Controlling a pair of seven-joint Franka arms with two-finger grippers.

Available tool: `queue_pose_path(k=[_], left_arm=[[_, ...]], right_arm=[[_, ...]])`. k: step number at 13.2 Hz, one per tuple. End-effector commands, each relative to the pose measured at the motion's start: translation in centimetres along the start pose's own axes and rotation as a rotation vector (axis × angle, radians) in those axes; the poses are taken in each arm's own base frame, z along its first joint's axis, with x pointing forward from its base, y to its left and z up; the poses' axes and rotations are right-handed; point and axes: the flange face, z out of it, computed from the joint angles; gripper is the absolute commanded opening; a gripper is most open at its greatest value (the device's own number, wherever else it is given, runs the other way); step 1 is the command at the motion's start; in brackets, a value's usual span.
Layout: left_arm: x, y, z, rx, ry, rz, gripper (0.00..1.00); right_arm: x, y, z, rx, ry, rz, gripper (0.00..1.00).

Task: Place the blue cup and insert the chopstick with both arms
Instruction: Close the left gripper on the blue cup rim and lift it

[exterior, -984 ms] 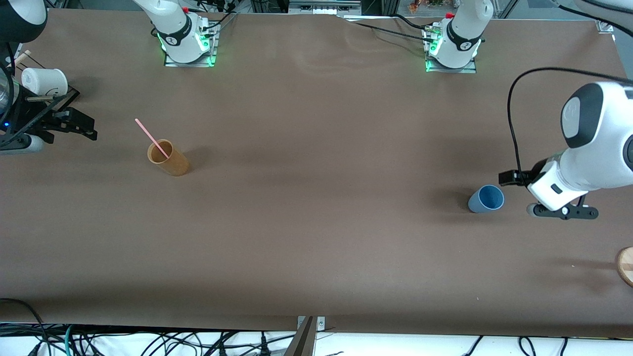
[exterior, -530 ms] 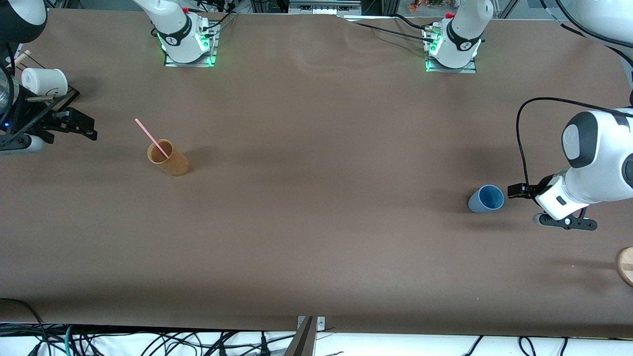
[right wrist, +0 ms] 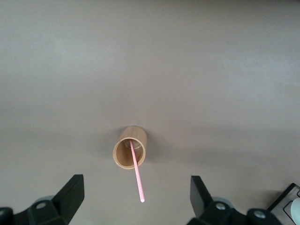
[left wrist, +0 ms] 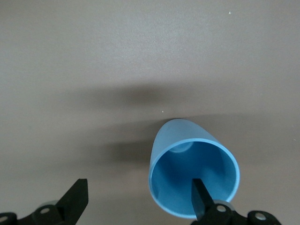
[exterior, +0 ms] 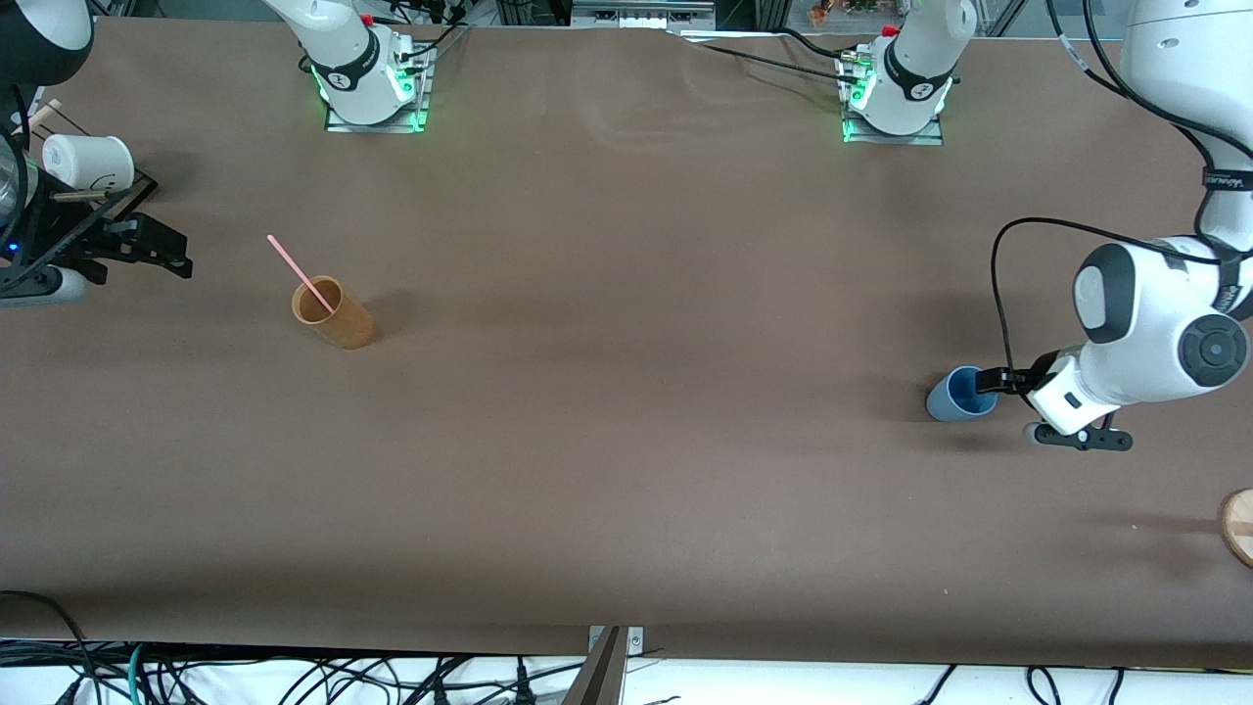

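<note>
The blue cup (exterior: 957, 396) stands upright toward the left arm's end of the table. My left gripper (exterior: 994, 379) is open right at its rim. In the left wrist view one finger (left wrist: 200, 199) is over the mouth of the blue cup (left wrist: 187, 154), the other is outside, and the left gripper (left wrist: 138, 200) straddles the cup's wall. The pink chopstick (exterior: 299, 271) leans in a tan cup (exterior: 335, 315) toward the right arm's end. My right gripper (exterior: 166, 250) waits open, up above the table's end. In the right wrist view the right gripper (right wrist: 136, 200) is apart from the chopstick (right wrist: 138, 176).
A white paper cup (exterior: 90, 162) stands by the right arm's end of the table, close to the right gripper. A round wooden piece (exterior: 1239, 525) lies at the table's edge by the left arm's end. Both arm bases stand along the edge farthest from the front camera.
My left gripper has come down and moved toward the blue cup until one finger reached its rim. The right arm, the tan cup and the chopstick have not moved.
</note>
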Motion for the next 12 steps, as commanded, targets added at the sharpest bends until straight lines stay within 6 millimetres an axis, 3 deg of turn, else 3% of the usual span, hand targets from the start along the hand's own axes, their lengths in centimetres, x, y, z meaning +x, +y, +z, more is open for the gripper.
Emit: queue_pose_path(k=[1, 3, 4, 5, 6, 10, 12], left_arm=[[-0.60, 0.22, 0.65, -0.014, 0.037, 0.010, 0.97], [-0.43, 0.19, 1.19, -0.013, 0.041, 0.010, 0.91], [-0.41, 0.29, 1.39, -0.013, 0.038, 0.011, 0.72], [-0.41, 0.29, 1.39, -0.013, 0.038, 0.008, 0.36], [-0.37, 0.28, 1.32, -0.013, 0.040, 0.008, 0.19], [-0.37, 0.28, 1.32, -0.013, 0.040, 0.008, 0.00], [-0.25, 0.26, 0.97, -0.012, 0.044, 0.008, 0.00]], right_arm=[[-0.14, 0.06, -0.18, 0.014, -0.001, 0.001, 1.00], [-0.12, -0.02, -0.33, 0.014, 0.002, 0.000, 1.00], [-0.12, -0.02, -0.33, 0.014, 0.002, 0.000, 1.00], [-0.12, -0.02, -0.33, 0.014, 0.002, 0.000, 1.00], [-0.12, -0.02, -0.33, 0.014, 0.002, 0.000, 1.00], [-0.12, -0.02, -0.33, 0.014, 0.002, 0.000, 1.00], [-0.12, -0.02, -0.33, 0.014, 0.002, -0.002, 1.00]])
